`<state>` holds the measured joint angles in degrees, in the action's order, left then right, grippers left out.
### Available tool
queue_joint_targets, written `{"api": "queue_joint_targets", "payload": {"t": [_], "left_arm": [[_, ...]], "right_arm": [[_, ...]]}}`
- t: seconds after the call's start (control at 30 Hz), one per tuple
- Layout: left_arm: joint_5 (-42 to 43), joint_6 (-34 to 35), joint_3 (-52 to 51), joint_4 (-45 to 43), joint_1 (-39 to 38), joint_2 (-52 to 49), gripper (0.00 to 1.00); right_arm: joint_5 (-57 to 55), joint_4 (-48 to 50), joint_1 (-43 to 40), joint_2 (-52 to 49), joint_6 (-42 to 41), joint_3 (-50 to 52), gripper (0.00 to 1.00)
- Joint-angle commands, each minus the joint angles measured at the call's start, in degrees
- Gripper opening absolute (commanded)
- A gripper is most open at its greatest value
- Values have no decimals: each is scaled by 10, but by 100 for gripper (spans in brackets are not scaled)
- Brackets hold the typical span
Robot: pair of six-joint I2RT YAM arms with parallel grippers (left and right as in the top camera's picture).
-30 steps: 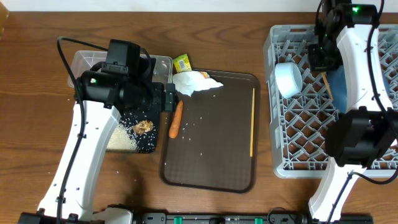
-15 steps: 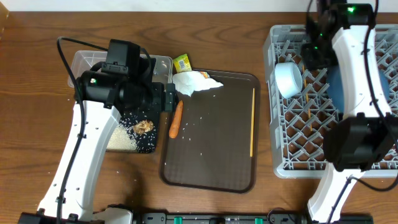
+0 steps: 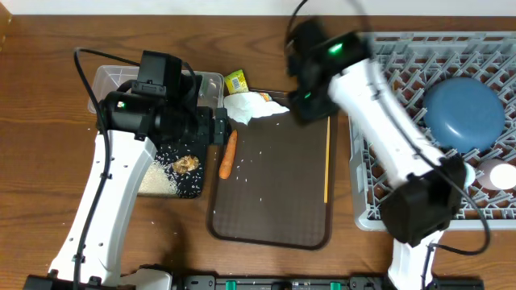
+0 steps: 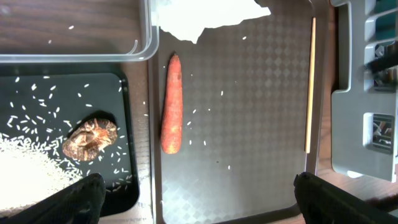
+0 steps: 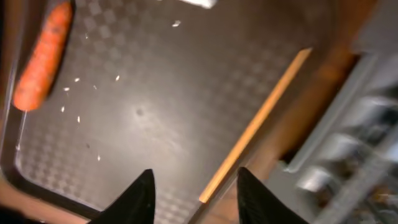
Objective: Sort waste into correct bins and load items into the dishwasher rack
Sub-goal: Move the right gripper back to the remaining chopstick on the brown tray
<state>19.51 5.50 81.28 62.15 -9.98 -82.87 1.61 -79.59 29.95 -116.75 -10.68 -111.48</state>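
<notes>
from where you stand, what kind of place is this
Probably a lab bench set up as a dish-clearing station, not a real kitchen: a wooden table holds a grey dishwasher rack, a brown serving tray with a carrot and a chopstick, and a black tray of rice.

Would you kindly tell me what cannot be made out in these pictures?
Clear tub: overhead, left arm covers most; contents unseen.
Dishwasher rack: overhead, the blurred right arm crosses it, frame edge cuts its right side.
White object beside the blue plate: cut off, unidentifiable.
Packet: print too small.
</notes>
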Motion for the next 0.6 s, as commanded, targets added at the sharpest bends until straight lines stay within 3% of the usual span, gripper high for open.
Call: {"api": "queue_joint_targets", "payload": {"t": [0.0,0.13,0.3,0.37,0.57], "left_arm": [[-1,-8,1,2,-1,0,98],[-1,-8,1,2,-1,0,98],[-1,-8,1,2,-1,0,98],[-1,-8,1,2,-1,0,98],[-1,-8,1,2,-1,0,98]], "right_arm": [[-21,37,22,-9,-116,86,39],[-7,75,17,-9,-145,159,31],[-12,124,-2,-9,-194,213,35],[-14,143,-13,-9,-202,229,40],[-14,202,-51,-10,-207,287,41]]}}
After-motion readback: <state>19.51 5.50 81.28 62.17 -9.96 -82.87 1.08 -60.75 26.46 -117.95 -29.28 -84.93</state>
